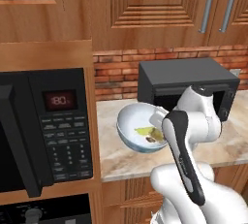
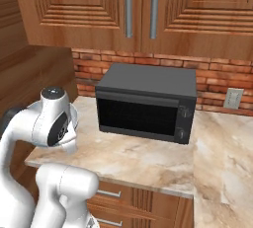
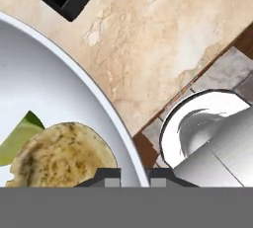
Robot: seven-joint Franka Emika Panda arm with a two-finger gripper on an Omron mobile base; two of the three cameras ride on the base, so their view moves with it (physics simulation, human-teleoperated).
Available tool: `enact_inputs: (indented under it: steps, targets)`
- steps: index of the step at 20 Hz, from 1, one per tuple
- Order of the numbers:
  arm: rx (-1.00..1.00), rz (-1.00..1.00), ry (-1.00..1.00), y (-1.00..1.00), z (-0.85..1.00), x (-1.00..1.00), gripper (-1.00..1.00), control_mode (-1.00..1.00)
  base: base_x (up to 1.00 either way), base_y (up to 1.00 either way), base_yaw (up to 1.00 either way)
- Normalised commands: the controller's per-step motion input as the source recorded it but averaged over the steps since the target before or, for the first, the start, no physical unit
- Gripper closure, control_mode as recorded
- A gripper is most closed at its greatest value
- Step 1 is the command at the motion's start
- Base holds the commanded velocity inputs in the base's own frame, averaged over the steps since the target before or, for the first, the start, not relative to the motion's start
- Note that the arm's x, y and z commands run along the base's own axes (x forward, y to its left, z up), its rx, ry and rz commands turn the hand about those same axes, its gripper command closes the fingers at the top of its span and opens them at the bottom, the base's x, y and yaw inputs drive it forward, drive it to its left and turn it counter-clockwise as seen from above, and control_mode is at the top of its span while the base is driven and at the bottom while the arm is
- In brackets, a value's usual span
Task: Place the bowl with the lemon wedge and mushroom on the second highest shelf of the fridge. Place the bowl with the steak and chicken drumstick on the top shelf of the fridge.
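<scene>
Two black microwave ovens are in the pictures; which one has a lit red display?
The built-in microwave in the wooden column at the left; its panel glows red. The countertop microwave shows no lit display.

the bowl (image 1: 138,126) is showing smooth glossy white, the counter (image 2: 143,160) polished veined stone, the cabinets (image 2: 99,10) grained wood, the microwave (image 2: 146,102) matt black.

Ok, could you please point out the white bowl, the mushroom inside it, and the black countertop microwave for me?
White bowl (image 1: 130,121): left base view, on its bare inner wall.
Tan mushroom (image 3: 62,155): hand view, on the middle of its cap.
Black countertop microwave (image 2: 148,80): right base view, on its flat top panel.
</scene>
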Motion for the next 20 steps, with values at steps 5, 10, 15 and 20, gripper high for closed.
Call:
enact_inputs:
  steps: [5, 10, 15, 20]
  targets:
    - [-0.03, -0.27, -0.25, -0.07, 0.32, -0.76, 1.00, -1.00, 0.00, 0.00, 0.00]
    - [-0.04, -0.18, -0.18, -0.07, 0.08, 0.02, 1.00, -1.00, 0.00, 0.00, 0.00]
    - [0.00, -0.02, -0.13, -0.20, 0.00, 0.06, 1.00, -1.00, 0.00, 0.00, 0.00]
    - [0.00, -0.06, -0.10, 0.00, 0.00, -0.25, 1.00, 1.00, -0.06, 0.00, -0.01]
